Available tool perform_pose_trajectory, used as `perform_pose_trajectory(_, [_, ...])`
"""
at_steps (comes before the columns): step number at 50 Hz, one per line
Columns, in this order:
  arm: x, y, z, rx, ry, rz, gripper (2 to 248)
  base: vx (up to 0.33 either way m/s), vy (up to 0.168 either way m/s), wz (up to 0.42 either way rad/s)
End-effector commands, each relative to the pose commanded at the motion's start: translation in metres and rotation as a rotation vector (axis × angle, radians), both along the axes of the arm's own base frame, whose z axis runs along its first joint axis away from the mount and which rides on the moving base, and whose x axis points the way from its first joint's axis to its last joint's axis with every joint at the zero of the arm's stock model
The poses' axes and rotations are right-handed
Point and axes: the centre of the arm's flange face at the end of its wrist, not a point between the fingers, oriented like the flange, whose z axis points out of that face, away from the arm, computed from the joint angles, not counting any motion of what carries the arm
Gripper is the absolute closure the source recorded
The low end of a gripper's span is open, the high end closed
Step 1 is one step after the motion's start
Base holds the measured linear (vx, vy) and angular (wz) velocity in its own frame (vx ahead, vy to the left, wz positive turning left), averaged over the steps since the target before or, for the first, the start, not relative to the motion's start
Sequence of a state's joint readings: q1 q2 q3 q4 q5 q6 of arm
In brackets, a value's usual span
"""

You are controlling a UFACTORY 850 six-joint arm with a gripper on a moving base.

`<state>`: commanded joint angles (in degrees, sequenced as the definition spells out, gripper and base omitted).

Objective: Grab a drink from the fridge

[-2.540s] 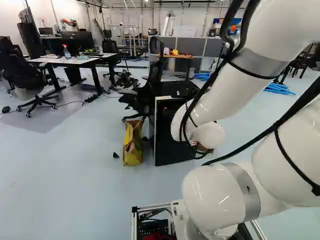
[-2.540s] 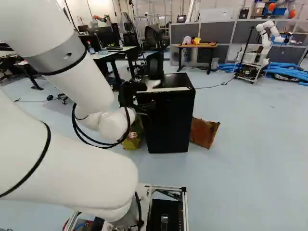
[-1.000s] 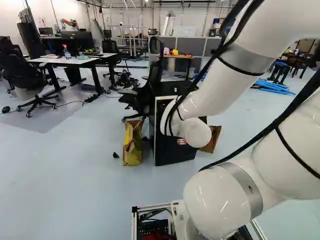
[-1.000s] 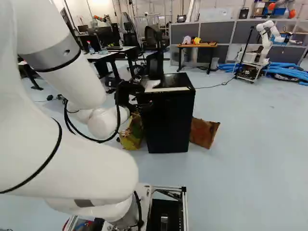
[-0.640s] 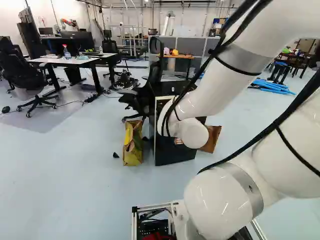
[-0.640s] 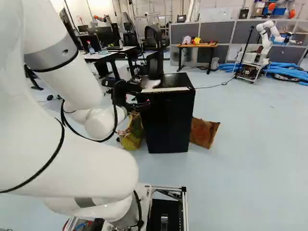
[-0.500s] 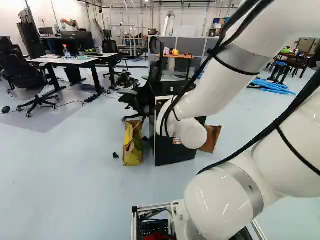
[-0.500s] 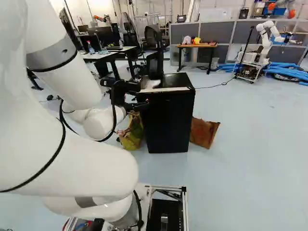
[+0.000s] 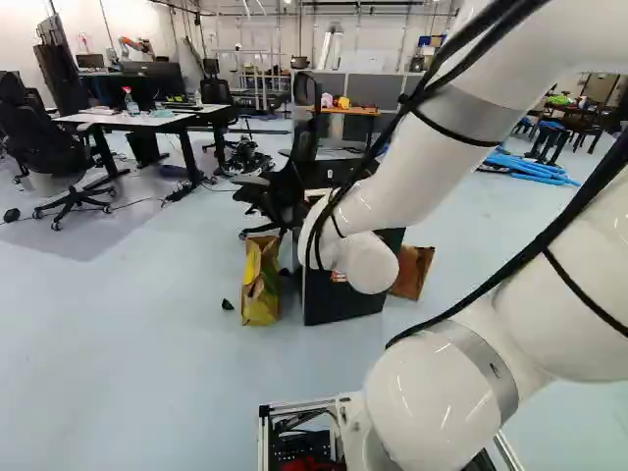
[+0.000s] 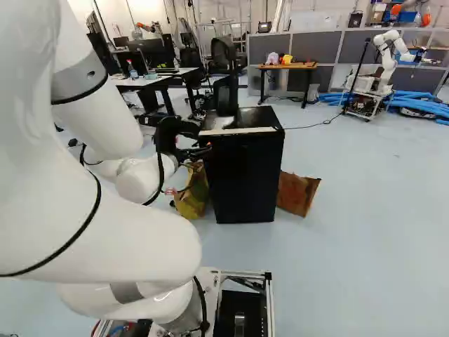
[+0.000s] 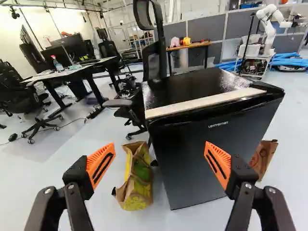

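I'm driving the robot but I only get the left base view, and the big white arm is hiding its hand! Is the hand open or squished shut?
Observer: It's open. The wrist view shows the gripper with its two orange pads standing wide apart, gripping nothing.

Operator: Phew! And is the fridge closed? I can't see its front properly.

Observer: It looks closed: in the wrist view its door sits straight under the top, and a pale strip runs along the top's front edge.
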<state>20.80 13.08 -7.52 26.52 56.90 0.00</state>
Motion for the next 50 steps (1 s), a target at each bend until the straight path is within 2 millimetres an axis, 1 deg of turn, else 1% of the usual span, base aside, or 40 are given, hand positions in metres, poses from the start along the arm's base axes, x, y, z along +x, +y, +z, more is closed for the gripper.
perform_pose_trajectory(50, [0.013, 0.034, 0.006, 0.026, -0.038, 0.009, 3, 0.000, 0.000, 0.000])
